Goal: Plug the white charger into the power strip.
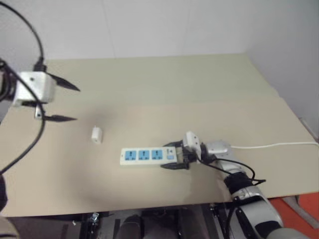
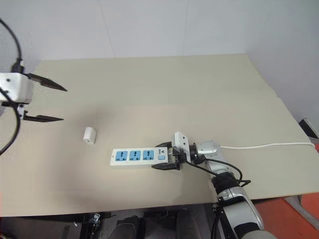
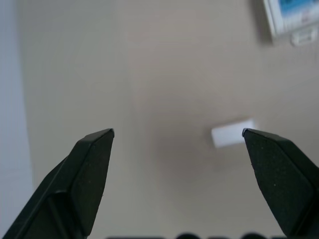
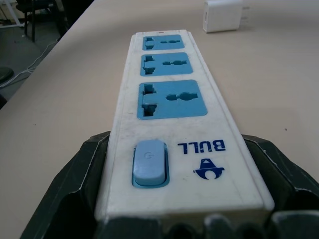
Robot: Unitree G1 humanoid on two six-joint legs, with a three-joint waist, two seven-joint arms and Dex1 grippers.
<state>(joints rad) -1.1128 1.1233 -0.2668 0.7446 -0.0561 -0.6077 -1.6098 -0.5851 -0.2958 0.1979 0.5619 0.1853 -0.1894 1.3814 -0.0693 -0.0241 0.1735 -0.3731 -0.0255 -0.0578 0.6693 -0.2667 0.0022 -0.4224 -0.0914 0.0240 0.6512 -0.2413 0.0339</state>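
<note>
Glossy plastic power strip (image 4: 172, 124), matt table (image 1: 199, 84)

A: We see the power strip (image 2: 135, 156) as a white bar with three blue socket faces, a pale blue switch, and blue lettering with a small blue emblem beside it.

B: We agree. Its cord (image 2: 264, 146) is white too, trailing off to the right across the beige worktop (image 2: 164, 89).

A: We read the white charger (image 2: 89, 135) as plain white, unmarked.

B: On the left gripper (image 2: 56, 103) we see black fingers (image 2: 47, 82) on a white housing, with black cables behind it.

A: The right gripper (image 2: 166, 156) looks the same to us: black fingers (image 4: 75, 184), white block, silver-grey arm.

B: We note a white wall beyond, and orange-red floor at the near right corner.
</note>
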